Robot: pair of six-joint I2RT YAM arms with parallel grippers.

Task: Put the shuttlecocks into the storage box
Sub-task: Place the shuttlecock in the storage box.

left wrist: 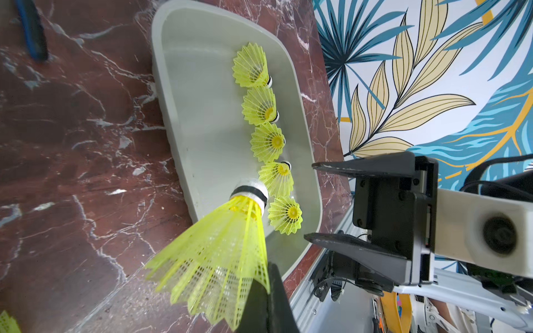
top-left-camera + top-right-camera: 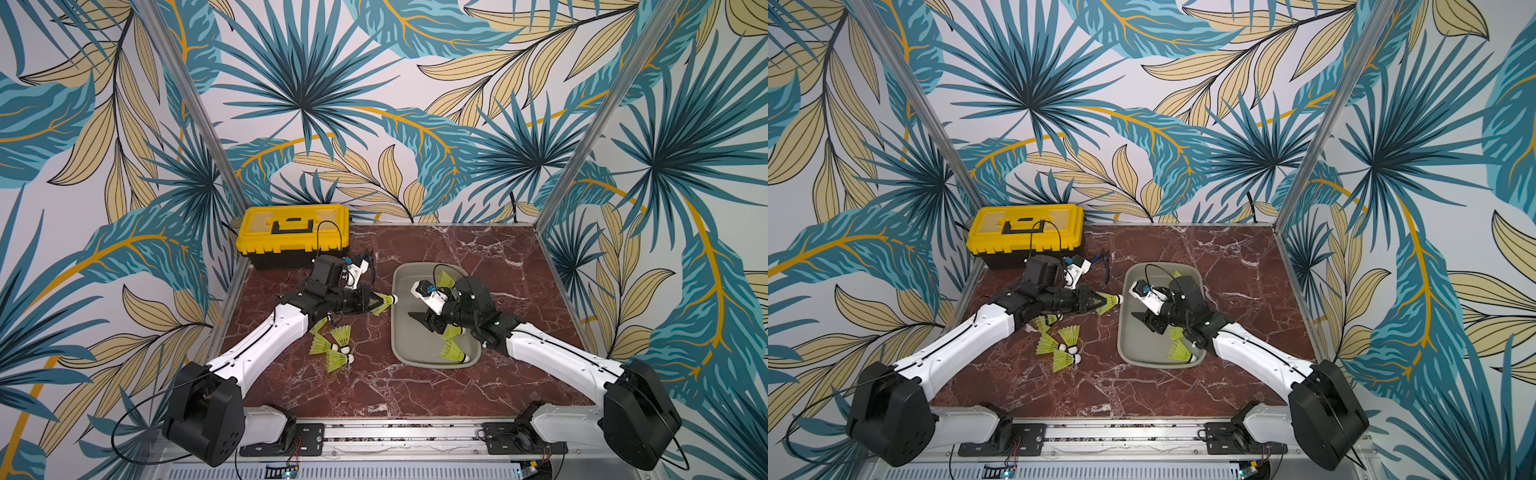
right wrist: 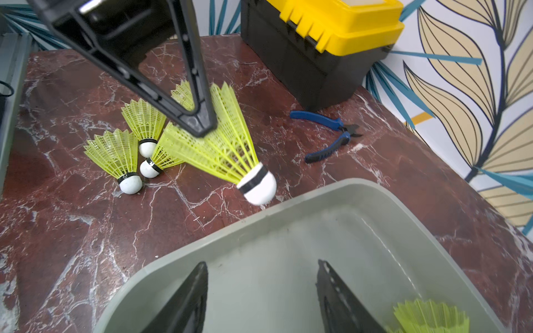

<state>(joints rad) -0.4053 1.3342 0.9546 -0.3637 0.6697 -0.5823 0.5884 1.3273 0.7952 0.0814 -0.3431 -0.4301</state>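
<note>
Right wrist view: the left hand (image 3: 199, 127) is pinching a shuttlecock (image 3: 227, 150) by its skirt, its white tip in the air just beside the rim of the grey tray (image 3: 288, 207). The right hand (image 3: 262, 262) hangs over the tray with its fingers spread, holding nothing. The left wrist view shows five shuttlecocks (image 1: 268, 142) lying in a row inside the tray. In both top views, a few more (image 2: 341, 333) sit bunched on the marble surface (image 2: 332, 395) beside it.

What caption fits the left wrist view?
Left hand grips a shuttlecock by its skirt beside the storage box holding five more.
</note>
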